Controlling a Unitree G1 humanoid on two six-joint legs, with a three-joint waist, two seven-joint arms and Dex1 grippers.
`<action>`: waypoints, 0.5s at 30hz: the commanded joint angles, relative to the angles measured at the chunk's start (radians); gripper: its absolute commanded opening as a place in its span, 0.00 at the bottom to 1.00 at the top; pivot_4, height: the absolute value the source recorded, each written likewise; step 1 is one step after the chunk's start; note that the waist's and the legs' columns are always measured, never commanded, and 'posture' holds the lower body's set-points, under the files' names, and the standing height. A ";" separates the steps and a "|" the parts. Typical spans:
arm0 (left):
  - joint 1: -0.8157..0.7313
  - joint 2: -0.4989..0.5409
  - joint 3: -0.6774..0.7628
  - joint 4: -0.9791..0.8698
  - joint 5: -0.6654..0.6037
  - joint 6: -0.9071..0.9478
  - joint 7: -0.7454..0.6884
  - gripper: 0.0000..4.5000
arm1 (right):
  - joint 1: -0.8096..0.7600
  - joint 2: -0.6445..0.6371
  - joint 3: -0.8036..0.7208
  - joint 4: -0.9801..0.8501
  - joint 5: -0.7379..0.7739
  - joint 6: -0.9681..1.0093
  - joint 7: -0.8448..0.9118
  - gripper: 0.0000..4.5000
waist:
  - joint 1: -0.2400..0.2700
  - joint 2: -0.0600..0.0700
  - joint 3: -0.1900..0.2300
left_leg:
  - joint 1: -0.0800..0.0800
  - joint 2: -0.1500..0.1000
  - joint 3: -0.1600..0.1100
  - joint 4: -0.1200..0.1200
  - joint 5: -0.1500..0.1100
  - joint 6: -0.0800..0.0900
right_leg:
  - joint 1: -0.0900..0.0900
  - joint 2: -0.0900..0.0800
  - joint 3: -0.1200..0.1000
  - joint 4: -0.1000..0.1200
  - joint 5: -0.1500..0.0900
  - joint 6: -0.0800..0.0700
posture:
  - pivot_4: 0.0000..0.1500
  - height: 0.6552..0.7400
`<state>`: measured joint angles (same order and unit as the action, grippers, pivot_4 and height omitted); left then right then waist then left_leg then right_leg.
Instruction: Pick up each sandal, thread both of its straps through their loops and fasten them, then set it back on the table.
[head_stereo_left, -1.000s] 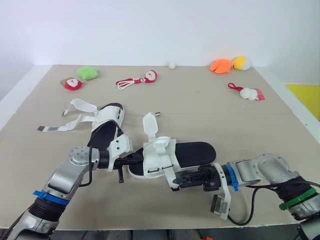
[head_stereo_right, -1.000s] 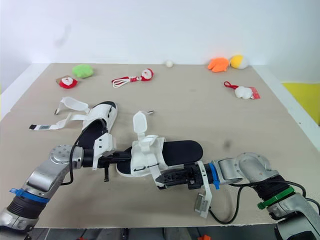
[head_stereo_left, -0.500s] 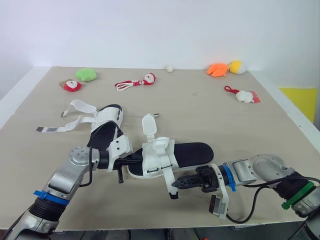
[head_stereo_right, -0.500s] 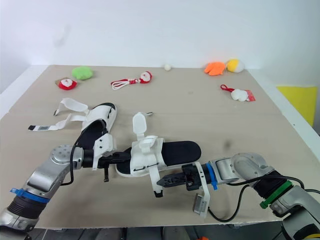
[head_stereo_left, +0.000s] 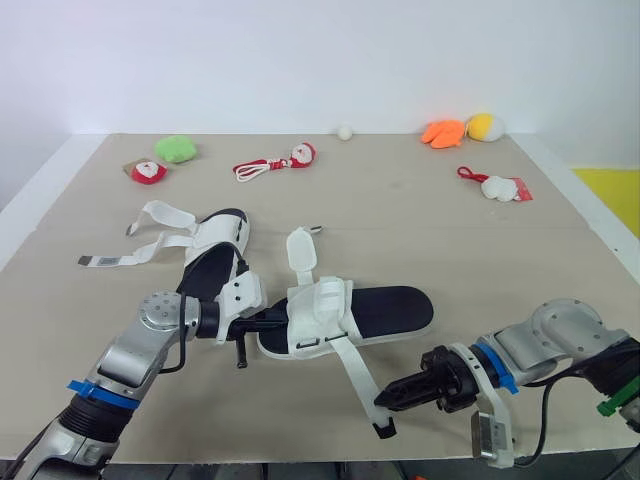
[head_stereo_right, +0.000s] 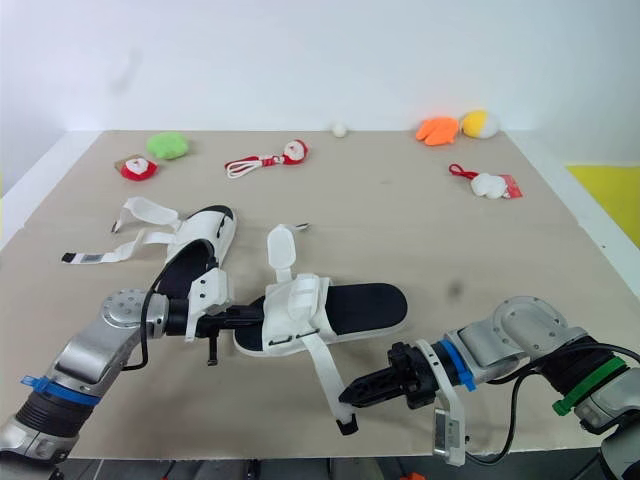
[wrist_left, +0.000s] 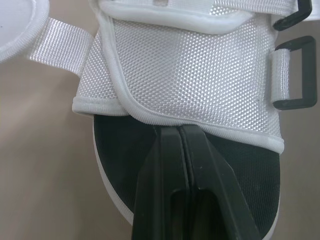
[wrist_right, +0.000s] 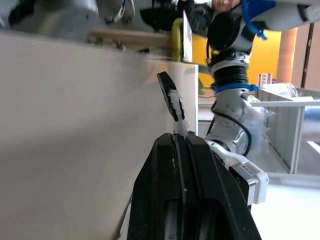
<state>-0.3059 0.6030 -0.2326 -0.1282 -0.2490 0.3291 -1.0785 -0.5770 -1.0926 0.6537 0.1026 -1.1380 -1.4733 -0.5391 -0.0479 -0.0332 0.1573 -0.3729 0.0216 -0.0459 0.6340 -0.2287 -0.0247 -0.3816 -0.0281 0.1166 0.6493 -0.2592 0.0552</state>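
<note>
Right gripper: clamped tight on the strap, pinching it just short of its dark tip, down near the front edge of the table.

Strap direction: from my pinch it runs up and to my left, pretty straight, back to the near side of the sandal's white upper. So the sandal sits away from me and to the left of this gripper.

Sandal axis: lies roughly left-right across the table, with the bare black footbed toward my right and the white upper toward my left.

Left gripper: squeezed shut on the left end of that sandal, fingers nipping the edge right under the mesh upper.

Loops: black ones on the side of the upper. Can't tell for sure if this strap is already through one.

Nearer arm: right one owns the strap, left is just the anchor.

Next move, my guess: carry the strap end back along its own line, up and left over the upper, and press it down.

Other sandal: farther back on my left, straps lying loose.
</note>
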 joint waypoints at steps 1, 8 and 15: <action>0.023 0.002 -0.050 0.039 0.028 0.027 -0.010 0.00 | -0.040 -0.007 0.032 0.058 0.246 -0.033 0.133 0.02 | -0.001 0.000 0.000 | 0.000 0.000 0.000 0.000 0.000 0.000 | 0.000 0.000 0.001 0.000 0.000 0.000 | 1.00 1.00; 0.023 0.006 -0.052 0.040 0.027 0.027 -0.016 0.00 | -0.148 -0.065 0.266 -0.016 0.923 0.177 0.550 0.02 | -0.001 0.003 0.001 | 0.001 0.000 0.000 0.001 0.000 0.000 | 0.001 0.000 0.001 0.000 0.001 -0.001 | 1.00 1.00; 0.026 0.009 -0.053 0.038 0.027 0.027 -0.020 0.00 | -0.101 -0.170 0.283 -0.338 1.623 0.618 1.176 0.02 | 0.003 0.007 0.001 | 0.001 0.004 -0.003 0.000 -0.001 0.002 | 0.003 -0.001 -0.002 0.000 0.000 -0.001 | 1.00 1.00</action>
<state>-0.3104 0.6028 -0.2366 -0.1262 -0.2488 0.3291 -1.0860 -0.6815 -1.2496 0.9880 -0.1598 0.3473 -0.9279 0.5343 -0.0453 -0.0261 0.1583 -0.3720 0.0258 -0.0492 0.6345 -0.2306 -0.0212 -0.3785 -0.0292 0.1138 0.6493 -0.2603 0.0537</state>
